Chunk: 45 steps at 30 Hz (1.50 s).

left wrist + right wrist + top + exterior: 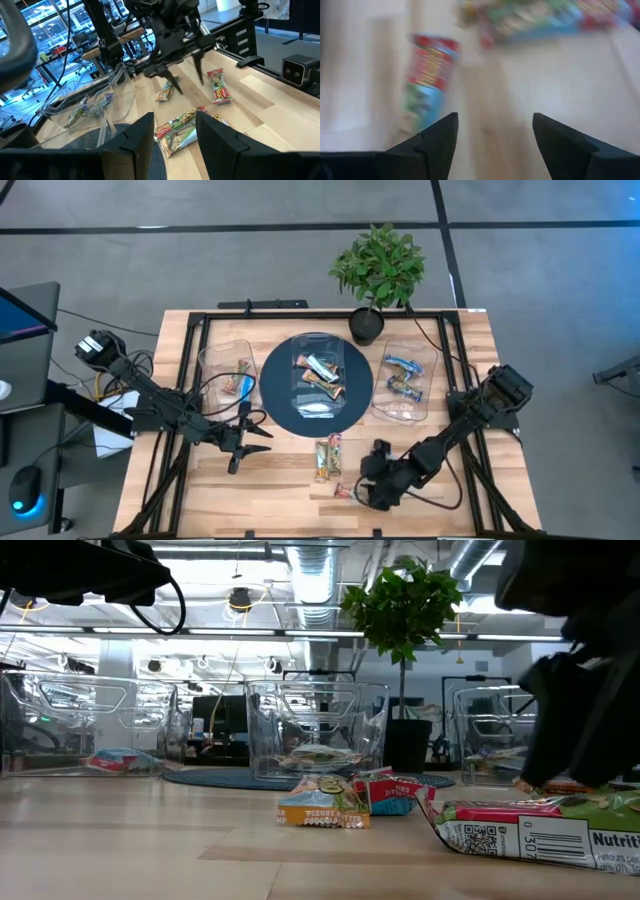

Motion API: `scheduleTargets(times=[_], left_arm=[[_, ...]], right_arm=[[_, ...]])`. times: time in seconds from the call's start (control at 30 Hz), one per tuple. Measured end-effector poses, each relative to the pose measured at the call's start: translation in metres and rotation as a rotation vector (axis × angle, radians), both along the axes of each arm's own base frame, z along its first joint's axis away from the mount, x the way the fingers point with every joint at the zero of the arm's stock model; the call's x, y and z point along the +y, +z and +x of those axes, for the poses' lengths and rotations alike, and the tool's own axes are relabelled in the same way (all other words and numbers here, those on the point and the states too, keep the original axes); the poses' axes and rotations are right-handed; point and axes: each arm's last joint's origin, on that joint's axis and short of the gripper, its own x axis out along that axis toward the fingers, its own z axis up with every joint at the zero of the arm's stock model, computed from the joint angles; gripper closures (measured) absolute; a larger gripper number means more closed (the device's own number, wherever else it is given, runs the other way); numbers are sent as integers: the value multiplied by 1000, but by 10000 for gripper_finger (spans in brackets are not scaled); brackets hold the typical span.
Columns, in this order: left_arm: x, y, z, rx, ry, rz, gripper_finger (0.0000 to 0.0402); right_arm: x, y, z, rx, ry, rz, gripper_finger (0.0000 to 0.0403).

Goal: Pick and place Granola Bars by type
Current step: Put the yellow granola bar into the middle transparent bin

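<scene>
Sorting under way, by the look of it: three clear tubs across the far half of the table, left tub point(228, 372) holding a bar or two, middle tub point(318, 380) on a dark round mat point(275, 405) with several, right tub point(405, 385) with blue-wrapped ones. Loose bars on bare wood at about 6 o'clock from the mat: a pair point(328, 457) lying side by side, plus a single red-and-green bar point(343, 491) nearer the front edge.

Right gripper point(372, 485) low over the table just at 3 o'clock of that single bar, fingers spread wide, nothing between them; bar point(427, 80) ahead of the fingertips in the wrist view, off toward one finger rather than centred. Left gripper point(243, 442) hanging at 9 o'clock of the pair, part open and empty, the pair point(182, 129) showing beyond the gap.

Bars likely light, flat and slightly pliable, with slick crinkly foil prone to sliding on the wood when nudged. Best taken across the narrow width near mid-length, fingertips down to the tabletop on either long edge; grabbing a sealed end flap risks slipping or dangling.
</scene>
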Motion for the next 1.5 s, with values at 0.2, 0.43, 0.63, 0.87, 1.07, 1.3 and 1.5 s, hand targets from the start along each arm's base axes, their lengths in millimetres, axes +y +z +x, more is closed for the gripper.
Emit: scheduleTargets(times=[0.2,0.43,0.63,0.87,1.07,1.3,1.5], left_arm=[[0,0,0,1,0,1,260],[0,0,0,1,0,0,260],[0,0,0,1,0,0,260],[0,0,0,1,0,1,260],[0,0,0,1,0,0,260],[0,0,0,1,0,1,260],[0,0,0,1,0,1,260]], right_arm=[[2,19,-2,88,-79,-101,154],[6,35,-5,78,-121,-208,154],[-3,32,-16,190,-261,-217,154],[-4,25,-18,222,-283,-209,154],[-15,5,-33,318,-360,-194,154],[-15,-3,-37,325,-359,-153,154],[-15,-4,-38,339,-370,-123,155]])
